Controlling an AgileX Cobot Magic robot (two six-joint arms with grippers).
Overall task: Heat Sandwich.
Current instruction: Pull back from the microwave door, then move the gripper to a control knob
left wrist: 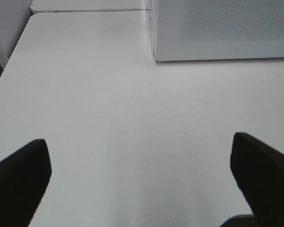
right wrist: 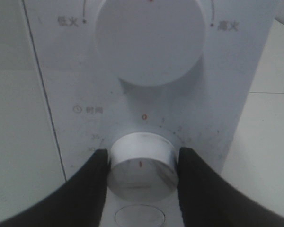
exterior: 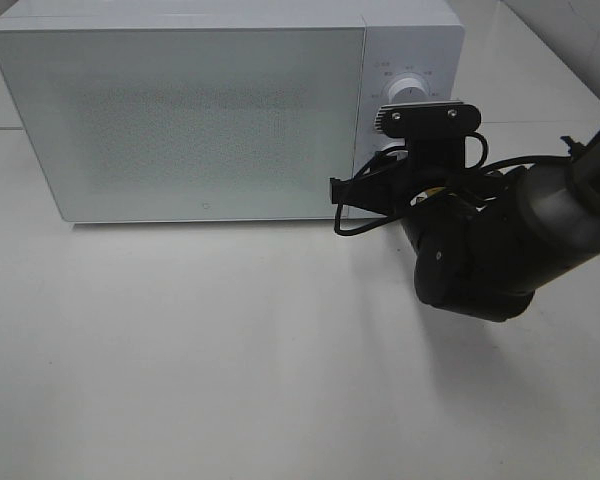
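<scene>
High camera overlooks microwave; right wrist close on lower dial; left wrist low, facing it.

finely dotted grey-green microwave door, silvery metallic-looking timer knob, smooth matt white table.

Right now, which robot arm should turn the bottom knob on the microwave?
The right one. The right gripper has its fingers against both sides of the bottom knob on the microwave. The left gripper hangs open over the table, at the door end, not the knob end.
</scene>
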